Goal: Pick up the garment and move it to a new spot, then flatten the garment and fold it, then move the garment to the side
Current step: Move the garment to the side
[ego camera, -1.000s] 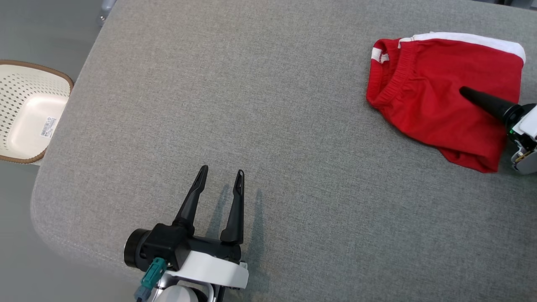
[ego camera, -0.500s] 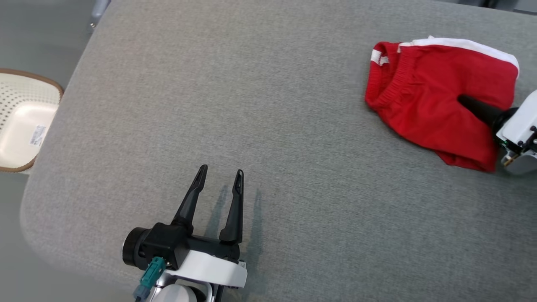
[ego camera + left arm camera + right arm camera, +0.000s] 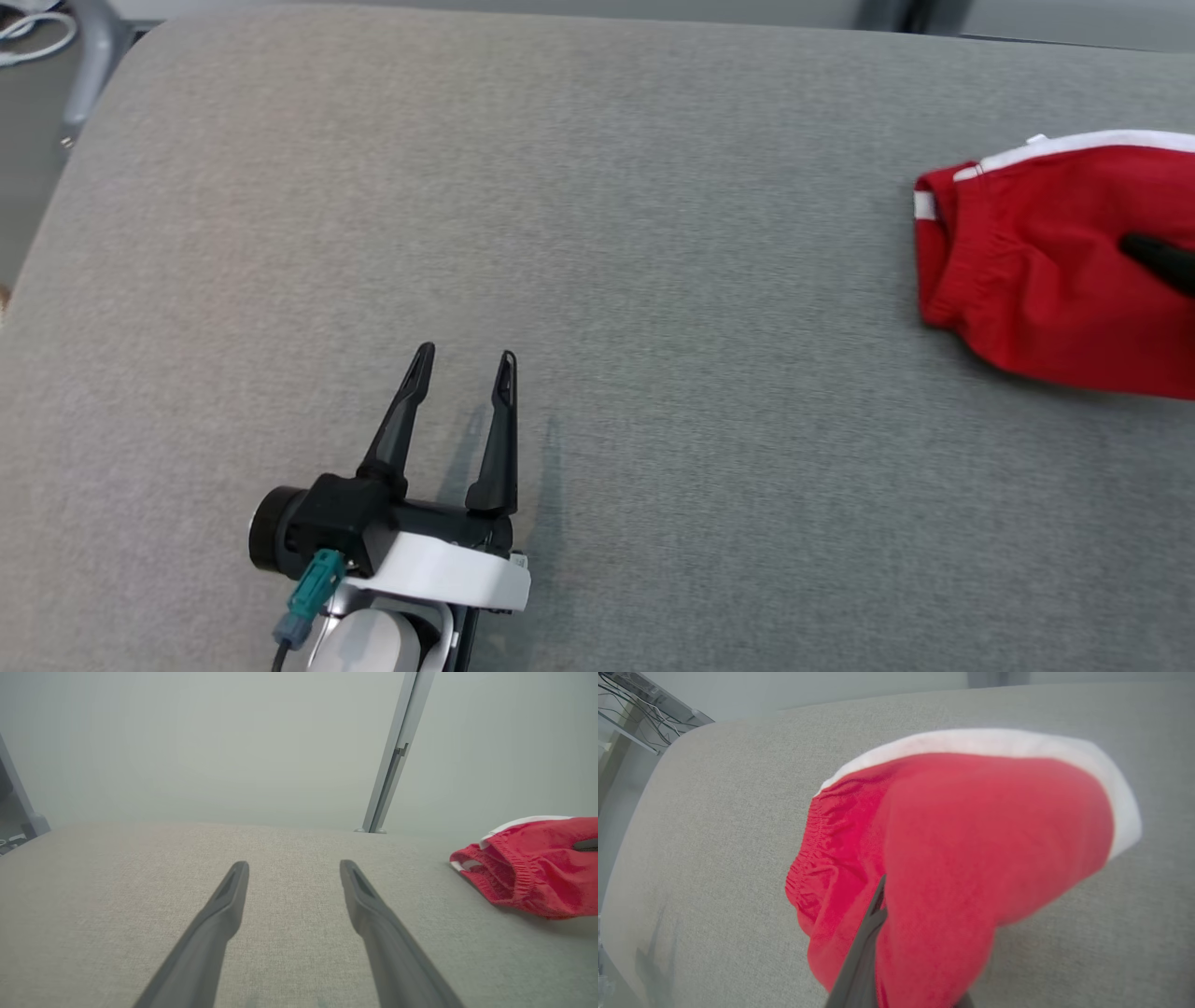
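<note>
While the left gripper (image 3: 466, 353) hovers low, jaws spread, the right gripper (image 3: 1137, 247) pinches the garment (image 3: 1027, 280).

My left gripper (image 3: 466, 353)
Two long dark fingers (image 3: 499, 429); behind them a black housing (image 3: 355, 527), white wrist shell (image 3: 448, 577), and teal cable plug (image 3: 313, 583).

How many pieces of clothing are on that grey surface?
1. The red garment with white trim is at the right side of the grey surface, pinched in the right gripper. Nothing else seems hidden.
</note>
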You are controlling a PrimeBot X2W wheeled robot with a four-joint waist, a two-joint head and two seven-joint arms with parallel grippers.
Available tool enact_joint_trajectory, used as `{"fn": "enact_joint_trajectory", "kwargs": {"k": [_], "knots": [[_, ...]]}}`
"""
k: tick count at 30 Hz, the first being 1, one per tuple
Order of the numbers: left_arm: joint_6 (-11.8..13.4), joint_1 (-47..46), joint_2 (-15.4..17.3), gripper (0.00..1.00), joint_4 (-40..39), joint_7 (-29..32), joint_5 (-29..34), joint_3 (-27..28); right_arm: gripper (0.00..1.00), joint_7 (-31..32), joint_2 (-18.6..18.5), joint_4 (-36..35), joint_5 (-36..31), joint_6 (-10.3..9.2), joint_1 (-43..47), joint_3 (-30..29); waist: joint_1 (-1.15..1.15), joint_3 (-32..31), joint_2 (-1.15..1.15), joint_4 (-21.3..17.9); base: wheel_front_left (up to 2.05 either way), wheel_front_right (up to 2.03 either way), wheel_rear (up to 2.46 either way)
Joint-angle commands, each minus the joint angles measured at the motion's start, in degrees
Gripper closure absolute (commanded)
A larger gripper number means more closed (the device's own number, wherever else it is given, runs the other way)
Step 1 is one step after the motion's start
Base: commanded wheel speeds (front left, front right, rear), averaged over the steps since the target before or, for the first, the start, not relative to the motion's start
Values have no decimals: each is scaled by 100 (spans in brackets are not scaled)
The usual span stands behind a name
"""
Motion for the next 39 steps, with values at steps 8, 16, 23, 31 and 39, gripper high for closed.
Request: {"fn": "enact_joint_trajectory", "kwargs": {"k": [8, 16, 23, 31, 39], "knots": [[-99, -227, 21, 0, 7, -24, -12, 164, 100, 203, -1404, -975, -168, 1, 554, 51, 0, -38, 0, -590, 0, 0, 0], [-212, -452, 21, 0, 19, -24, 174, 58, 100, -93, -2324, -1226, -605, 0, 849, 176, 0, 243, 0, -826, 0, 0, 0], [-295, -761, 21, 0, 10, -25, 241, 25, 100, -535, -3227, -1293, -1154, 0, 846, 551, 0, 756, 0, -1016, 0, 0, 0], [-510, -1296, 30, 0, 61, -24, 821, -646, 100, -1192, -3899, -1034, -2222, -1, 562, 1133, 0, 1273, 0, -1082, 0, 0, 0], [-392, -1565, 23, 0, -39, -24, 684, -886, 100, -1673, -3976, -473, -3124, -1, 180, 1669, 0, 1603, 0, -1019, 0, 0, 0]]}}
